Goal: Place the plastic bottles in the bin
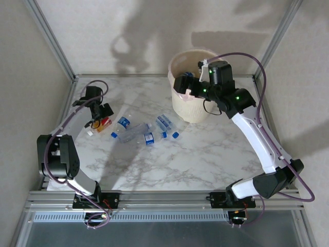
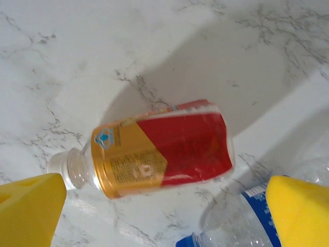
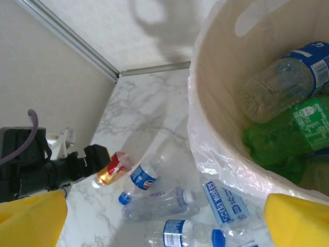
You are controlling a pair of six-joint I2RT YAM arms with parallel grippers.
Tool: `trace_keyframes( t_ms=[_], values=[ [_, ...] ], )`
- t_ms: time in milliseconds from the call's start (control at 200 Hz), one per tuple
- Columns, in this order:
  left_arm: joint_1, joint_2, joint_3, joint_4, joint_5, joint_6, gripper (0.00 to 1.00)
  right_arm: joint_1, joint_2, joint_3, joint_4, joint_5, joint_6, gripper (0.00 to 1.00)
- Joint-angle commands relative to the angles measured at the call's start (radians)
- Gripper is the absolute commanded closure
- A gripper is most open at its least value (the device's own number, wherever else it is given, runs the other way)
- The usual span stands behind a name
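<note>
Several crushed plastic bottles lie in a cluster on the marble table left of the bin (image 1: 198, 110). My left gripper (image 1: 97, 110) hovers open just above a red-and-orange-labelled bottle (image 2: 164, 149) that lies on its side with its white-capped neck to the left. Its yellow pads (image 2: 31, 211) stand wide apart, and a blue-capped bottle (image 2: 241, 221) lies beside the right pad. My right gripper (image 1: 187, 85) hangs open and empty over the bin's left rim (image 3: 216, 103). Inside the bin lie a clear blue-labelled bottle (image 3: 288, 77) and a green one (image 3: 288, 134).
In the right wrist view the cluster holds a Pepsi-labelled bottle (image 3: 141, 177), a long clear bottle (image 3: 159, 203), a soda-water bottle (image 3: 223, 200) against the bin's bag, and another blue-labelled one (image 3: 185, 234). A blue cap (image 1: 175, 135) sits on the soda-water bottle's neck. Frame posts edge the table.
</note>
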Motion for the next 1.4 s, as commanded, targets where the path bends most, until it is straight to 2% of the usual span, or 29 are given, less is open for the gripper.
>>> trace_keyframes(
  t_ms=[0,155,310,561,696,791,1066,1392],
  values=[
    [-0.012,-0.020,-0.030,-0.079,-0.116,0.045,0.00,0.009,-0.014,0.032,-0.017,0.025,0.010,0.01],
    [0.005,0.019,-0.043,-0.032,-0.137,0.050,0.00,0.011,0.004,0.051,-0.017,0.014,0.013,0.01],
    [0.060,0.020,0.021,0.027,-0.063,0.024,0.00,0.014,0.009,0.047,-0.010,0.007,0.019,0.01],
    [0.272,0.085,0.013,0.130,0.124,-0.091,0.02,0.020,-0.030,-0.006,0.008,0.020,0.036,0.02],
    [0.328,0.136,0.005,0.122,0.076,-0.110,0.09,0.021,-0.064,-0.041,0.015,0.031,0.045,0.03],
    [0.332,0.175,0.019,0.073,0.051,-0.116,0.13,0.020,-0.084,-0.060,0.016,0.046,0.045,0.03],
    [0.316,0.128,-0.071,0.016,0.025,-0.111,0.14,0.020,-0.120,-0.087,0.018,0.079,0.032,0.03],
    [0.238,-0.038,-0.214,-0.038,0.051,-0.120,0.14,0.019,-0.098,-0.074,0.037,0.073,0.006,0.03]
  ],
)
